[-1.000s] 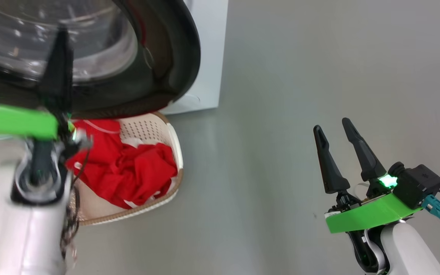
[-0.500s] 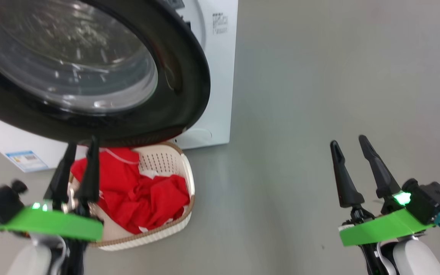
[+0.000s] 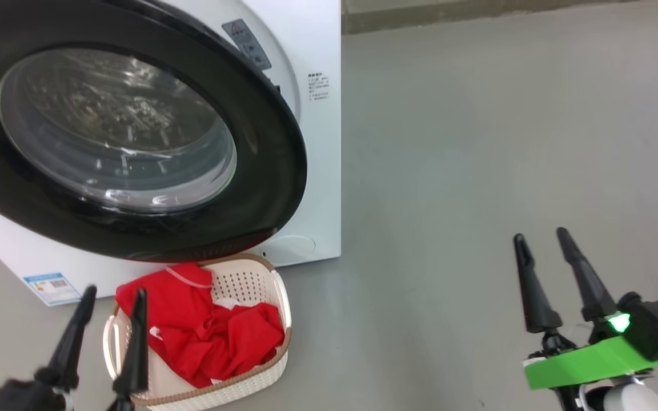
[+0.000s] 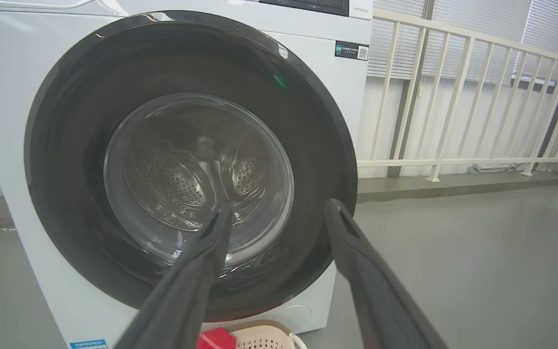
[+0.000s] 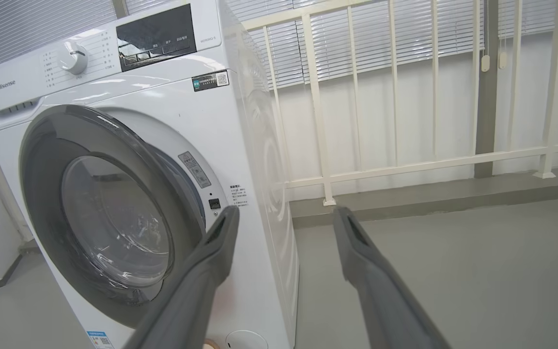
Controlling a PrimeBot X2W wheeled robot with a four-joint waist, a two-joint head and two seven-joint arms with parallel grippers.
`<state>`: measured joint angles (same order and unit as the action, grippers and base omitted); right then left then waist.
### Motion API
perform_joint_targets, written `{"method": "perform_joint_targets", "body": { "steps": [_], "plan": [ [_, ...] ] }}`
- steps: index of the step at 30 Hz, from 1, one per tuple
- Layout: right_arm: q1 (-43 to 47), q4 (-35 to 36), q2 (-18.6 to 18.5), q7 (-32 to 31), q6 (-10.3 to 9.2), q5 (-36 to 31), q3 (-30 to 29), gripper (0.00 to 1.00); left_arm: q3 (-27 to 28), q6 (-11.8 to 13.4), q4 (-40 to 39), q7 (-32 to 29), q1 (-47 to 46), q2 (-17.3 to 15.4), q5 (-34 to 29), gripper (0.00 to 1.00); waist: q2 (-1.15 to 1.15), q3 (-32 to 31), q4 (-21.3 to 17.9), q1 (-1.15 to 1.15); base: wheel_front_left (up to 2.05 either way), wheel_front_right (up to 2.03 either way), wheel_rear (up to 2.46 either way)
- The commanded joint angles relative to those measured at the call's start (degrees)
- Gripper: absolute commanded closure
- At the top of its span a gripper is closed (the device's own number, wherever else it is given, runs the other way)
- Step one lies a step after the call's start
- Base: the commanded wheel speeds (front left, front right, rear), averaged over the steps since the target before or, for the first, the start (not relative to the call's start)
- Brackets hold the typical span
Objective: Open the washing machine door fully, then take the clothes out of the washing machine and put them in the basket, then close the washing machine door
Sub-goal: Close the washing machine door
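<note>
head view has tilted up since a second ago, so the whole scene sits lower in it. the left pincer (image 3: 115,290), then raised against the door (image 3: 272,171), is now low at the lower left, spread, its fingers crossing the near side of the basket (image 3: 237,279). right pincer (image 3: 540,234) is spread over bare grey floor (image 3: 477,142), well apart from the washer (image 3: 320,142). door stands ajar, swung out from the washer front; not latched. glossy black rim, bulging clear glass, perforated steel drum (image 4: 182,189) behind. red clothes (image 3: 215,337) lie crumpled in the cream perforated basket with its brown woven-look rim, just below the door. pale railing (image 4: 453,97) beyond.
</note>
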<state>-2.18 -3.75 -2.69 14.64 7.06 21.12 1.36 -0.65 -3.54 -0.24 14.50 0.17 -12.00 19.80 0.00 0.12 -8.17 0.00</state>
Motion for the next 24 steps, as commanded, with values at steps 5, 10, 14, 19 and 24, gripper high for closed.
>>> {"method": "perform_joint_targets", "body": {
  "steps": [5, 10, 14, 19, 24],
  "plan": [
    [1.4, 2.6, -0.2, 0.4, 0.43, -0.4, -0.1, 0.00, 3.6, -0.7, -2.6, 0.5, 2.1, 3.0, -4.9, 0.00, 0.00, -1.6, 0.1, 0.00, 0.00, 0.00, 0.00],
    [2.3, 2.6, -0.2, 0.4, 0.43, -0.4, -0.2, 0.00, 4.3, -1.9, -2.0, 0.5, 3.3, 4.7, -7.9, 0.00, 0.00, -2.0, 0.4, 0.00, 0.00, 0.00, 0.00],
    [2.4, 2.7, -0.2, 0.4, 0.43, -0.5, 0.4, 0.00, 5.0, -2.5, -1.8, 0.5, 3.2, 5.5, -9.0, 0.00, 0.00, -1.8, 0.6, 0.00, 0.00, 0.00, 0.00],
    [2.5, 2.6, -0.2, 0.4, 0.43, -0.4, 0.6, 0.00, 5.6, -3.1, -1.6, 0.5, 3.3, 6.2, -9.9, 0.00, 0.00, -1.7, 0.7, 0.00, 0.00, 0.00, 0.00],
    [2.6, 2.5, -0.2, 0.4, 0.43, -0.4, 0.9, 0.00, 6.1, -3.4, -1.5, 0.5, 3.3, 6.7, -10.7, 0.00, 0.00, -1.9, 0.7, 0.00, 0.00, 0.00, 0.00]
  ]
}}
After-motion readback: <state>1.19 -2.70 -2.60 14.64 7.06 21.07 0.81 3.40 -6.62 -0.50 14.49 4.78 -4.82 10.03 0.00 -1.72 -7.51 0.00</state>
